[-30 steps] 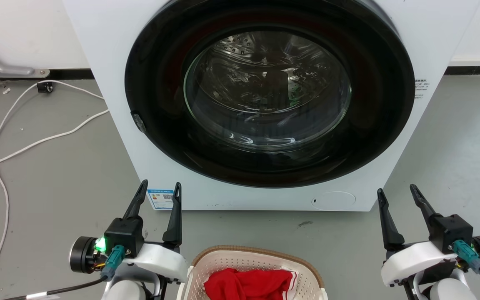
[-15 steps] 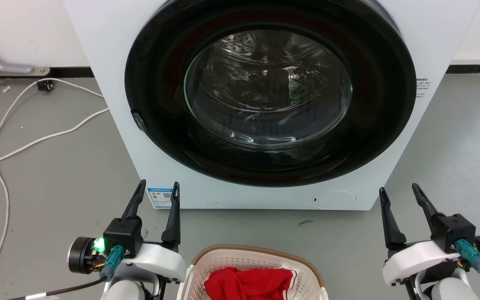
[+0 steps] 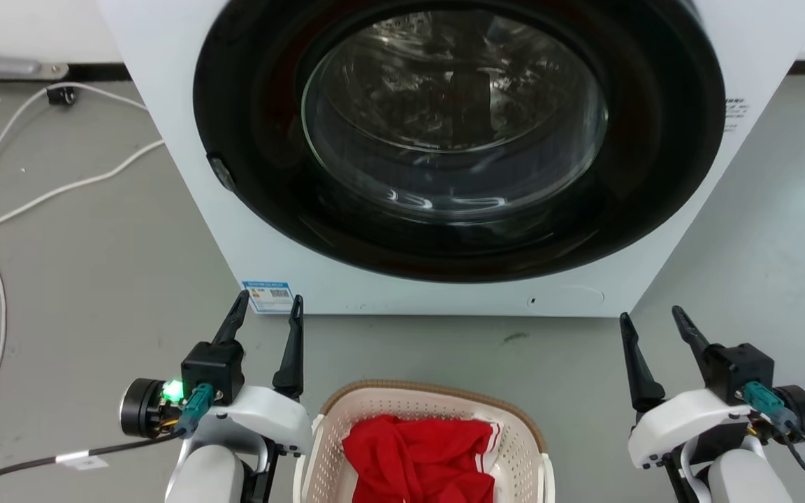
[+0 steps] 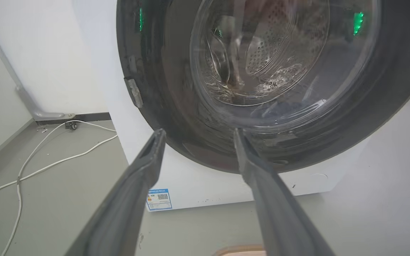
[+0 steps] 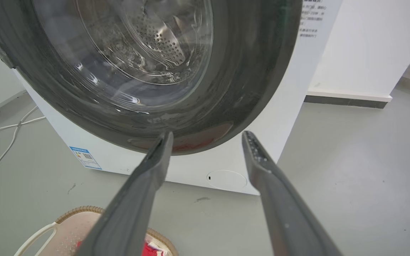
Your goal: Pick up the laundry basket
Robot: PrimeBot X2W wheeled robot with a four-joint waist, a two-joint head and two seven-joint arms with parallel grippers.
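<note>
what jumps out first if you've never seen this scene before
The washing machine, with its big black-ringed glass door, dominates the upper head view. On the floor in front of it, at the bottom centre, sits the laundry basket holding a red garment, flanked by the left gripper and right gripper, both open.

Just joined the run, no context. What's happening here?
No pickup yet. The basket sits on the floor in front of the washer, with a red cloth inside. The left gripper and right gripper are both open and empty, one on each side of the basket. Their fingers point toward the washer. Neither touches the basket or its handles.
</note>
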